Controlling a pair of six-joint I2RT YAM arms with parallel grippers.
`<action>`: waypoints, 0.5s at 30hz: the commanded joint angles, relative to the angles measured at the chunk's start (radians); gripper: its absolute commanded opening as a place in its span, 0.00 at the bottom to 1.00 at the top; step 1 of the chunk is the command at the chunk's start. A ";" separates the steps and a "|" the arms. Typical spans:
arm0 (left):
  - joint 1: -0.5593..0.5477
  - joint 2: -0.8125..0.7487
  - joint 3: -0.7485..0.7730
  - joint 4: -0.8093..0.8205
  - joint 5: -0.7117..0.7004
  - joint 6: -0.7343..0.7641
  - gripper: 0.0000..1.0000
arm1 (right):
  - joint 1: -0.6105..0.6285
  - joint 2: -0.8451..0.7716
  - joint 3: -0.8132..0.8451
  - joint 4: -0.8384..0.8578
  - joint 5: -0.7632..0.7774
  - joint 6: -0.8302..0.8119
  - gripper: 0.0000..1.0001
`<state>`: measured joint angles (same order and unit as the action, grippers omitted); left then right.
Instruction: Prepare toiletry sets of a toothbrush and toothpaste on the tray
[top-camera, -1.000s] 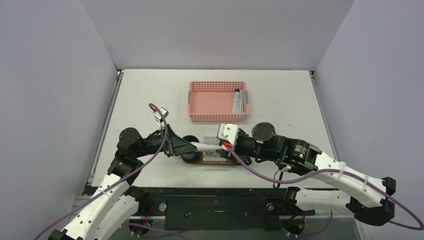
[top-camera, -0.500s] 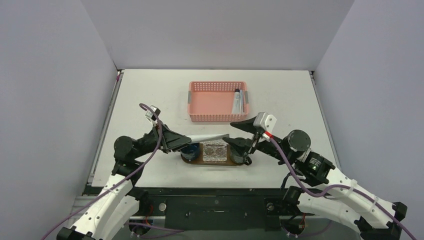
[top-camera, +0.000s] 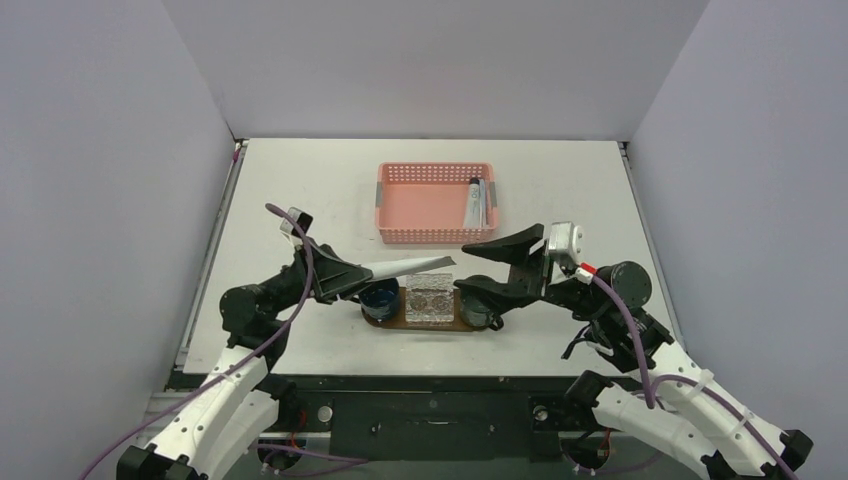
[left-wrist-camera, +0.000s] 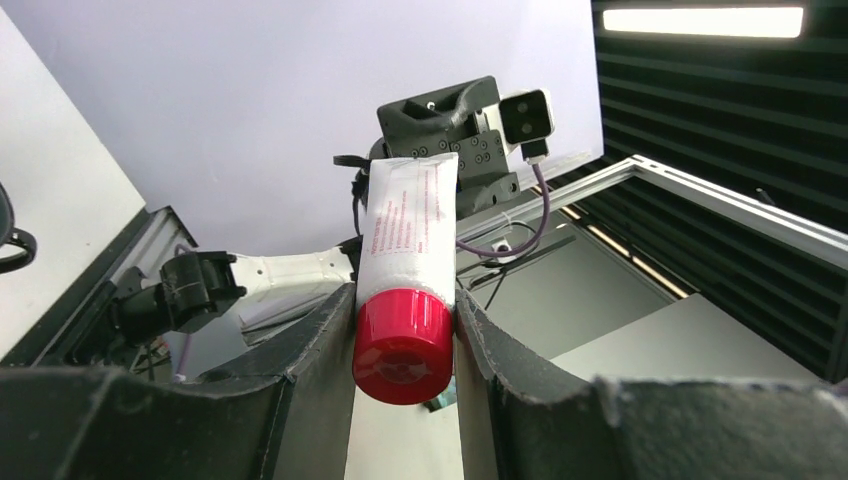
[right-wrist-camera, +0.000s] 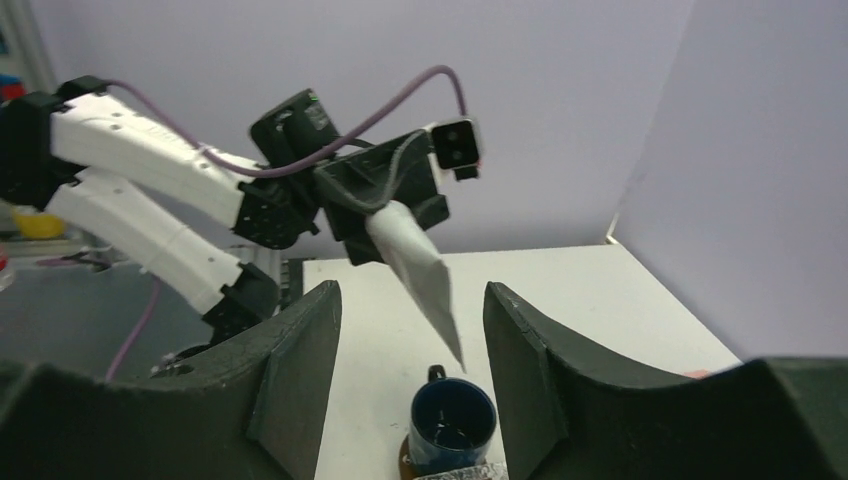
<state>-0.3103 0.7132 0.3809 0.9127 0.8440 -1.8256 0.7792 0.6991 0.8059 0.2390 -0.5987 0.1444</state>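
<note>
Toothpaste (top-camera: 405, 267): is hanging in the air high above the tray (top-camera: 392, 321), clear of the desk, gripped at its red-capped end.
Left hand (top-camera: 352, 283): is pinching the toothpaste just behind the cap, one finger pressing on each side of the neck; the left wrist view is showing the cap sitting between the pads.
Right hand (top-camera: 490, 267): is standing spread with nothing in it, hovering over the right end of the tray and facing the free end of the toothpaste across a short gap.
Long axis: is running along the near edge of the desk, close to level, from the left hand toward the right hand.
Pointing: the cap is facing the left edge; the flat crimped end is aiming toward the right edge and, in the right wrist view, dipping over the blue cup (right-wrist-camera: 453, 425).
Tray: is lying by the near edge, about midway along it, carrying the cup at its left end and a clear holder (top-camera: 428, 300) in the middle.
Nearer arm: the left, since it is already carrying the toothpaste; the right is only waiting close by.
Coming move: probably turning on the cup lying on the tray, so the toothpaste is likely needing to tip from near level toward upright before going down.
Basket (top-camera: 425, 205): is sitting toward the far edge, well apart, holding another slim item (top-camera: 477, 203) along its right side.
</note>
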 joint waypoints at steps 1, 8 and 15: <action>0.007 0.021 -0.003 0.198 -0.025 -0.114 0.00 | -0.006 0.042 0.064 0.070 -0.267 0.000 0.50; 0.007 0.015 -0.005 0.228 -0.021 -0.171 0.00 | 0.006 0.084 0.100 0.098 -0.313 -0.013 0.48; 0.007 -0.012 -0.001 0.238 -0.023 -0.188 0.00 | 0.007 0.085 0.125 0.097 -0.293 -0.038 0.47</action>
<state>-0.3103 0.7296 0.3649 1.0527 0.8379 -1.9873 0.7803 0.7921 0.8757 0.2550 -0.8524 0.1410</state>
